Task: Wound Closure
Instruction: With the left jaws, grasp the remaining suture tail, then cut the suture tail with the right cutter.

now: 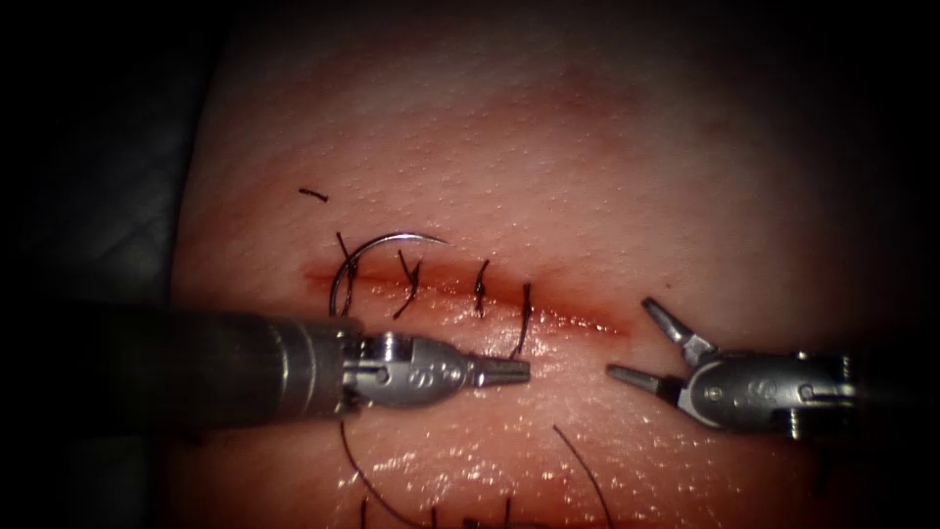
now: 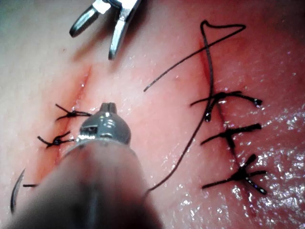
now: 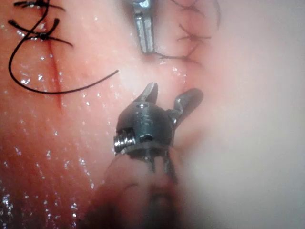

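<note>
Left hand, pressed together, whether on thread is unclear, lies near needle loose on tissue; right hand spread.

No readable text. Faint stamped marks on left tool and right tool housings; characters cannot be made out.

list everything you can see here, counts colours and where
pale pink pork-belly tissue: one, under everything
reddened cut: one, running across the tissue
dark thread stitches: several, black, crossing the cut
curved steel needle: one, silver, arching over the cut's left end, free of both tools
loose black thread: strands below the cut
left tool: grey metal, jaws shut, just below the cut; whether it grips thread is unclear
right tool: grey metal, jaws open, holding nothing, at the cut's right end
</note>
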